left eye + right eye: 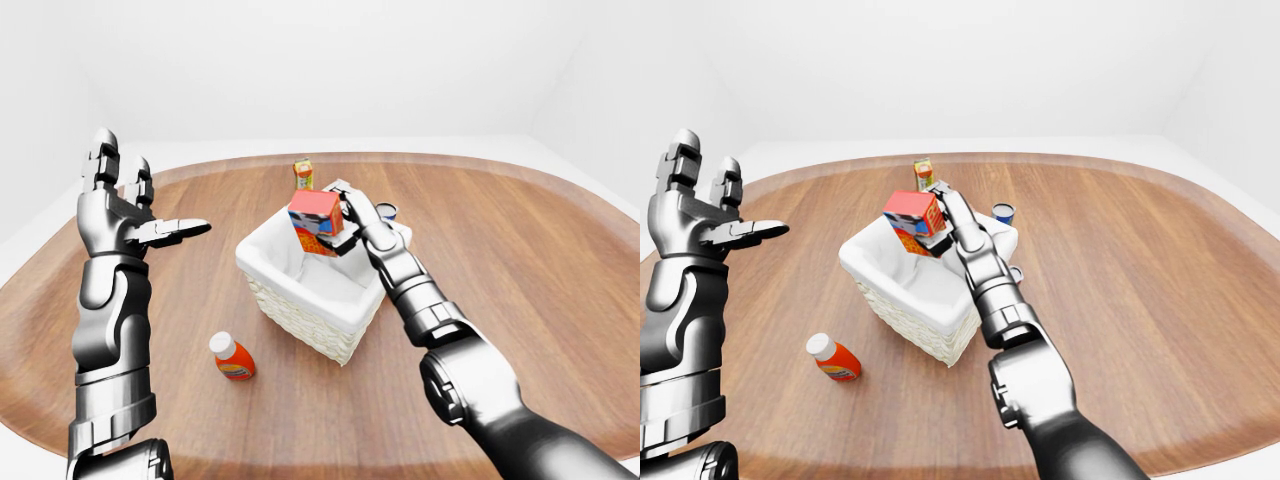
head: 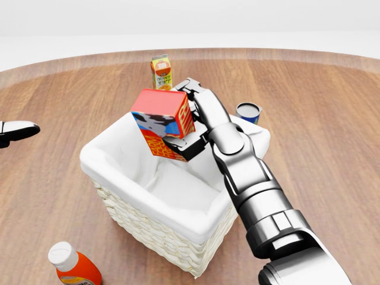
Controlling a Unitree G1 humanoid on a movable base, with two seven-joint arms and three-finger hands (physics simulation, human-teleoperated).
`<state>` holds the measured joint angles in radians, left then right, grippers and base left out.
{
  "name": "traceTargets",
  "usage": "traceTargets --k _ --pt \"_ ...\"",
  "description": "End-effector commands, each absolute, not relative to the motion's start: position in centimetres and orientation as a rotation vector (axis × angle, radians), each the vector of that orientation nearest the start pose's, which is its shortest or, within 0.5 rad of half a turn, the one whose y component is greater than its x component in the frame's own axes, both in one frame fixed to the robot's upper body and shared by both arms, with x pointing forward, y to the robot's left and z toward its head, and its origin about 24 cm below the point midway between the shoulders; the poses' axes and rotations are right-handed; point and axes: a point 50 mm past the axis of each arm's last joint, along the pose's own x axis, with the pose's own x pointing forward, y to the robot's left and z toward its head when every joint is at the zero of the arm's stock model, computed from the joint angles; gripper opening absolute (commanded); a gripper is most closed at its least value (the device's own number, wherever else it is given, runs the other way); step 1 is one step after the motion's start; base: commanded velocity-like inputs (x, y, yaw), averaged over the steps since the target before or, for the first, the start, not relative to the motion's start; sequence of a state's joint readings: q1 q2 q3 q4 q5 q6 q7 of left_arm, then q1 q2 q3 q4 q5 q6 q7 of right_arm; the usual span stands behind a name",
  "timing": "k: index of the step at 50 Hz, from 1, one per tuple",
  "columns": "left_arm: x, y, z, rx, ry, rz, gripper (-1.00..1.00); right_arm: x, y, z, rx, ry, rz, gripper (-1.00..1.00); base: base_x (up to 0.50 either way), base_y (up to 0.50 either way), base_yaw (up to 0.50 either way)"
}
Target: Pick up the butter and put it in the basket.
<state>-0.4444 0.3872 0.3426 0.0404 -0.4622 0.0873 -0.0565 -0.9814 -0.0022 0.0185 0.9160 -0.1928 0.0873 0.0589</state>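
Gripping the butter (image 2: 164,123), a stiff, light-looking carton best held by its flat sides, the right robot hand (image 2: 193,122) clamps it tilted just above the basket (image 2: 148,205), while the left robot hand (image 1: 125,205) hangs open well apart.

glossy silver segmented arms (image 2: 255,178), black joints
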Motion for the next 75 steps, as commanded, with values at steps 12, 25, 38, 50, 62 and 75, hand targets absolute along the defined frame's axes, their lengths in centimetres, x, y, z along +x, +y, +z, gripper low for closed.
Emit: traceTargets --k 12,25,38,50,62,75 --pt "30.9 26.7 18.8 -0.155 -0.425 0.124 1.0 40.0 -6.3 11.5 -0.326 0.122 0.263 -1.0 0.0 0.0 0.0" --pt "31.1 26.7 18.5 -0.156 -0.41 0.126 1.0 39.8 -6.3 9.9 -0.331 0.204 0.247 -1.0 0.0 0.0 0.0" --pt "31.1 26.9 18.2 -0.158 -0.402 0.128 1.0 39.6 -6.0 9.3 -0.343 0.222 0.251 -1.0 0.0 0.0 0.0" --pt "31.2 27.0 18.0 -0.159 -0.39 0.131 1.0 39.6 -6.1 9.2 -0.34 0.224 0.234 -0.65 0.0 0.0 0.0" --pt "31.1 27.0 17.9 -0.161 -0.389 0.132 1.0 39.5 -5.7 10.2 -0.328 0.153 0.243 1.0 0.0 0.0 0.0" --pt "31.1 27.1 17.9 -0.164 -0.389 0.134 1.0 37.3 -3.8 12.9 -0.334 -0.082 0.342 1.0 0.0 0.0 0.0"
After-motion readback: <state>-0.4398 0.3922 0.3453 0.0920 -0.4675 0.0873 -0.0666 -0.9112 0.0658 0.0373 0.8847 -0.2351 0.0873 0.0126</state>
